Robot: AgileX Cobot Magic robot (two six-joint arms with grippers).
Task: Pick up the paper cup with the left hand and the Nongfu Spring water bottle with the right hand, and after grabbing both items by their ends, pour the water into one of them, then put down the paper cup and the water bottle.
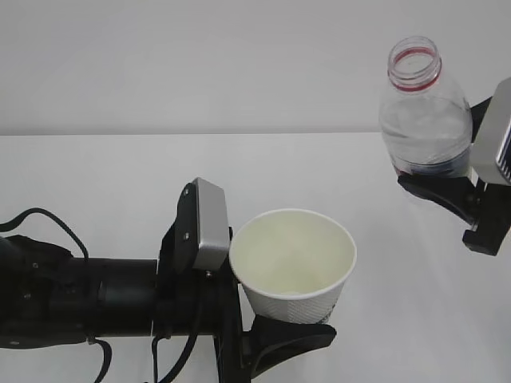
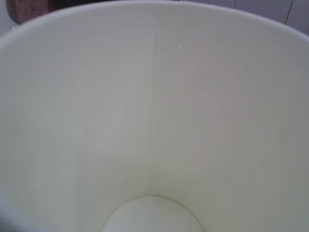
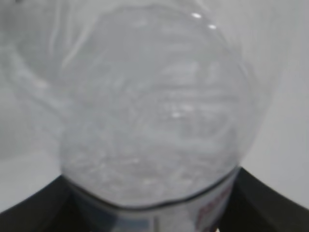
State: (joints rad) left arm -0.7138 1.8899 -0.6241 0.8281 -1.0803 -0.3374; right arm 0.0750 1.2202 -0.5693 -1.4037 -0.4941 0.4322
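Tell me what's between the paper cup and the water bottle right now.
Nothing: only bare white table shows between paper cup and water bottle in the exterior view.

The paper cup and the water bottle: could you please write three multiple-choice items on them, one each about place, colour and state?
1. Where is the water bottle relative to the paper cup in the exterior view?
A. upper right
B. lower left
C. inside it

2. What colour is the bottle's neck ring?
A. blue
B. red
C. green

3. How is the bottle's mouth?
A. capped
B. open
C. taped over

Answers: 1 A, the bottle is held at the right, higher than the cup. 2 B, a red band circles the neck. 3 B, no cap sits on the opening.
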